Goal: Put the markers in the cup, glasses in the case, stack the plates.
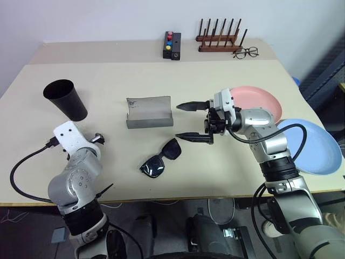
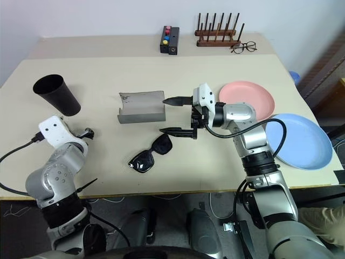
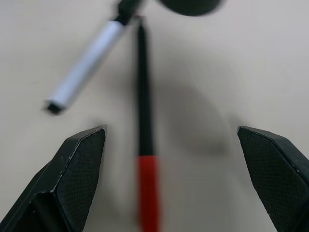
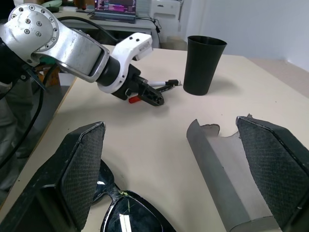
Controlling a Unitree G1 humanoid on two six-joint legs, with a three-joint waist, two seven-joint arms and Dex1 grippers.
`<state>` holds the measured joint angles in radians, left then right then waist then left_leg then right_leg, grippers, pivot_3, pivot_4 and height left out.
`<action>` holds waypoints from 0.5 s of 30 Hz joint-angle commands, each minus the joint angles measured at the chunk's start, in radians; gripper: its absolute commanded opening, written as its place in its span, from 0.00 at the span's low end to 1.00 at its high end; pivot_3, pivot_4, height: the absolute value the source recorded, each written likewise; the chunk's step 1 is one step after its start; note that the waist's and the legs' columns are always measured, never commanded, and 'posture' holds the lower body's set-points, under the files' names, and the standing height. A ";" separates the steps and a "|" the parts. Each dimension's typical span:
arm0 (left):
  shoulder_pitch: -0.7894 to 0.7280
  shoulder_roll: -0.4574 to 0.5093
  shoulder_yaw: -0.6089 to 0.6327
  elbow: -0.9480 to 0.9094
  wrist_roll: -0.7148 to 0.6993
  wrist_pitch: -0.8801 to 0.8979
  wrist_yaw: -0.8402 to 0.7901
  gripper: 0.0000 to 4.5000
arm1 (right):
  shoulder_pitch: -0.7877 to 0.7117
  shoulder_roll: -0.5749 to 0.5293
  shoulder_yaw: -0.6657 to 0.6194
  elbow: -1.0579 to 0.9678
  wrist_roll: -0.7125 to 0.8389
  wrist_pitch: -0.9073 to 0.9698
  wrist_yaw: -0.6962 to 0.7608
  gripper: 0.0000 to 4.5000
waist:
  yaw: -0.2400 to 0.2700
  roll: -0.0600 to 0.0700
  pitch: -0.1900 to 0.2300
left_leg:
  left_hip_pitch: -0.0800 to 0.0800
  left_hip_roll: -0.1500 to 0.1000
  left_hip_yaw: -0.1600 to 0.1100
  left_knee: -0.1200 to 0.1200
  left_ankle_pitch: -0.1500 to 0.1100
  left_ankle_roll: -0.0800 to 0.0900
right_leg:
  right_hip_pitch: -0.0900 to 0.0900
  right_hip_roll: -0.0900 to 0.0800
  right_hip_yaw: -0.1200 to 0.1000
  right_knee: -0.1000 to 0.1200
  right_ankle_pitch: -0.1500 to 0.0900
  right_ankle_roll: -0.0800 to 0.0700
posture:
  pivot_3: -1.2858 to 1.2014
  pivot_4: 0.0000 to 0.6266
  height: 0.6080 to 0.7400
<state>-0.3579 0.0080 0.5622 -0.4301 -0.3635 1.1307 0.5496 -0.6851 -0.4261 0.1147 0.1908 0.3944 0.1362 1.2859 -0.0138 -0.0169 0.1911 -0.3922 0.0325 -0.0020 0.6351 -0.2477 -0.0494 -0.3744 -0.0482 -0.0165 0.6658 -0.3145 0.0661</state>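
My left gripper [image 3: 171,181], jaws spread wide, straddles the black red-tipped marker [image 3: 144,135], whose long axis runs straight ahead along my fingers.

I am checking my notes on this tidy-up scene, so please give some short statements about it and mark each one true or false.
1. The sunglasses lie inside the case. False: they lie on the table, in front of the open case.
2. Both markers lie on the table. True.
3. The pink plate is stacked on the blue plate. False: they sit side by side.
4. The cup stands upright. True.
5. The right gripper holds the sunglasses. False: it is open, holding nothing.
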 commanded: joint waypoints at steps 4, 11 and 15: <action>-0.076 -0.007 0.078 0.056 0.070 0.011 0.067 1.00 | 0.003 0.002 -0.007 -0.015 0.005 -0.022 0.008 0.98 | 0.001 0.000 0.000 | 0.000 0.000 0.000 0.000 0.000 0.000 | 0.000 0.000 0.000 0.000 0.000 0.000 | 0.52 0.24 1.00; -0.129 -0.003 0.093 0.096 0.106 0.026 0.065 1.00 | 0.005 0.000 -0.010 -0.014 0.003 -0.028 0.006 0.98 | 0.001 0.000 0.000 | 0.000 0.000 0.000 -0.001 0.001 -0.001 | 0.000 0.000 0.000 0.000 0.000 0.000 | 0.52 0.24 1.00; -0.149 0.005 0.068 0.119 0.128 0.032 0.049 1.00 | 0.008 0.000 -0.012 -0.017 0.002 -0.028 0.002 0.98 | 0.001 0.000 0.000 | 0.000 0.000 0.000 -0.002 0.001 -0.002 | 0.000 0.000 0.000 0.000 0.000 0.000 | 0.52 0.24 1.00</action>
<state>-0.4979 -0.0006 0.6381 -0.3142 -0.2482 1.1528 0.6075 -0.6762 -0.4243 0.1146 0.1936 0.3927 0.1232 1.2899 -0.0126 -0.0169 0.1912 -0.3919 0.0321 -0.0020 0.6331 -0.2465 -0.0517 -0.3748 -0.0480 -0.0167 0.6658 -0.3145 0.0661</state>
